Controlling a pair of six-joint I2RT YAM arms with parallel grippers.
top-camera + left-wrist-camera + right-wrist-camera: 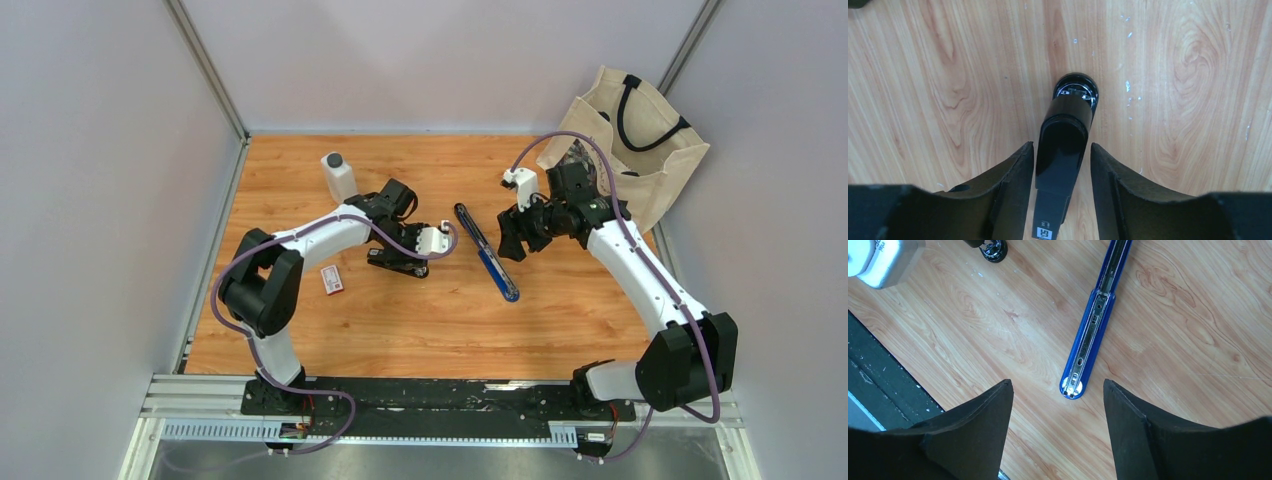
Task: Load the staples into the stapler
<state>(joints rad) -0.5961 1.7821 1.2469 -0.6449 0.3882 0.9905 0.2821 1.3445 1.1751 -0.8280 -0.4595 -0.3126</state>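
Observation:
The staples box, small, white and red, lies flat on the wooden table left of my left gripper. A blue and black stapler lies opened out flat at the table's middle; its blue end shows in the right wrist view. My left gripper is open and low, its fingers either side of a second black stapler, with a gap on the right side. My right gripper is open and empty, above the table just short of the blue end.
A white bottle stands at the back left. A beige tote bag with black handles sits at the back right, behind my right arm. The metal rail runs along the near edge.

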